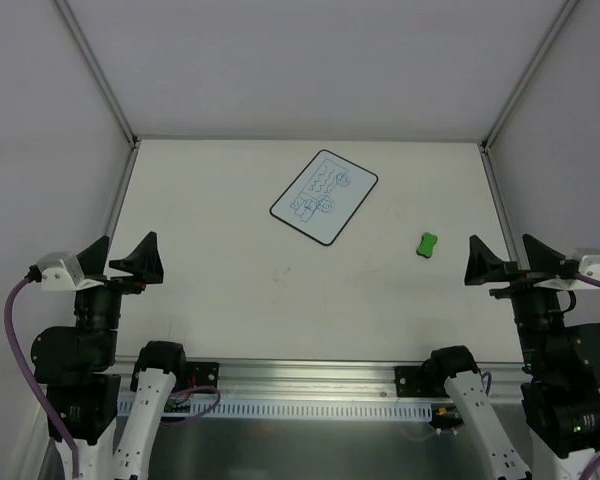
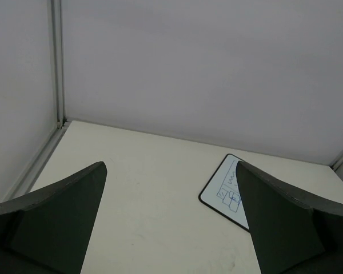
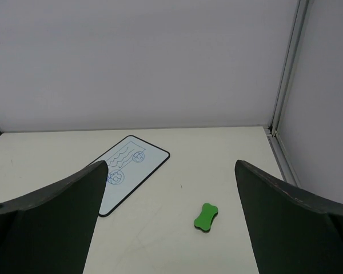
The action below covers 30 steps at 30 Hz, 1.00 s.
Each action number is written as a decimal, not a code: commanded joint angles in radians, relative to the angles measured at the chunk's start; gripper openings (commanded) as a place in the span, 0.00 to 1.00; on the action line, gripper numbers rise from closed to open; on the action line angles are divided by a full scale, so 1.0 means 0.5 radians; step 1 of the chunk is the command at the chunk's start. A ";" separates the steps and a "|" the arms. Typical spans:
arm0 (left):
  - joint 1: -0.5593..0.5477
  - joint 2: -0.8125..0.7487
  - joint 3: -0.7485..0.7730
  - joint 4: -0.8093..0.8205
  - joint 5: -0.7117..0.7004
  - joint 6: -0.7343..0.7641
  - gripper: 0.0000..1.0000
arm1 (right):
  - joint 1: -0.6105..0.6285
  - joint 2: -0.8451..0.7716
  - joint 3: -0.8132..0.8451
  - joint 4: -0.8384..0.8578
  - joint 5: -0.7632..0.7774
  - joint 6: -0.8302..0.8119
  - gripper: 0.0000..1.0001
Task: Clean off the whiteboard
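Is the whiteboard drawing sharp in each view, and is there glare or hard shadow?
Top external: even light, no glare; the whiteboard doodles are small but distinct, and the green eraser casts barely any shadow. Left wrist: a dark finger hides part of the board. Right wrist: drawing clearest, no glare.

Small green eraser (image 1: 427,243) lies on the white table (image 1: 210,290)

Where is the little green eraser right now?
In the top view, the green eraser lies on the right side, apart from the whiteboard to its left, and a little ahead of the open right gripper.
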 commanded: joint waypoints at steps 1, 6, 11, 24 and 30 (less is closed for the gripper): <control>-0.010 0.059 -0.031 0.049 0.005 -0.039 0.99 | 0.012 0.075 -0.016 0.029 -0.052 0.043 0.99; -0.010 0.154 -0.129 0.052 0.075 -0.125 0.99 | 0.009 0.295 -0.028 0.016 -0.426 0.126 0.99; -0.010 0.298 -0.227 0.052 0.183 -0.202 0.99 | 0.009 0.660 -0.084 0.157 -0.640 0.325 0.99; -0.010 0.718 -0.519 0.086 0.345 -0.257 0.99 | 0.395 2.424 0.195 0.532 -0.537 0.185 0.97; -0.010 0.716 -0.611 0.117 0.299 -0.233 0.99 | 0.597 2.994 0.373 0.587 -0.494 0.004 0.83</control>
